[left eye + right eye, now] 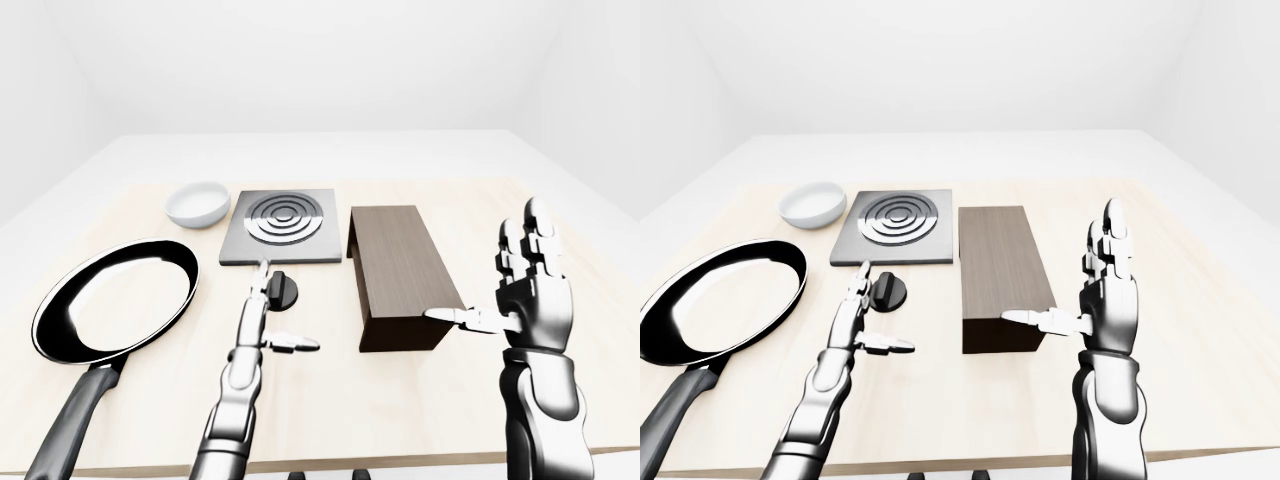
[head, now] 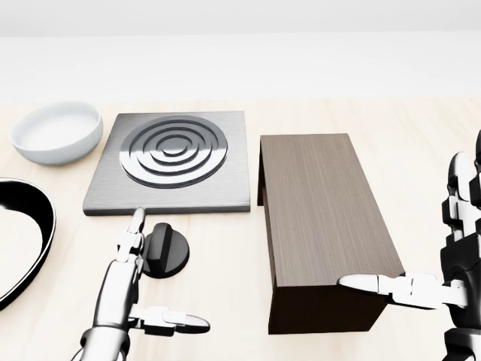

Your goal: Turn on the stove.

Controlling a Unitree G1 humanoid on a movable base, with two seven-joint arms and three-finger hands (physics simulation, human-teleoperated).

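Observation:
The stove is a grey square plate (image 2: 225, 184) with a ringed burner (image 2: 174, 148), at the upper left of the head view. Below it on the table lies its black round knob (image 2: 169, 252) with a raised grip bar. My left hand (image 2: 167, 274) is open: its straight fingers (image 2: 132, 239) run along the knob's left edge and its thumb (image 2: 176, 322) points right, below the knob. It holds nothing. My right hand (image 2: 409, 241) is open at the right edge, with its thumb (image 2: 376, 283) over the near corner of the wooden box.
A dark wooden box (image 2: 319, 203) stands right of the stove. A white bowl (image 2: 56, 131) sits left of the stove. A black frying pan (image 1: 115, 300) lies at the left, its handle reaching toward the bottom edge. The table's near edge (image 1: 400, 462) runs below my arms.

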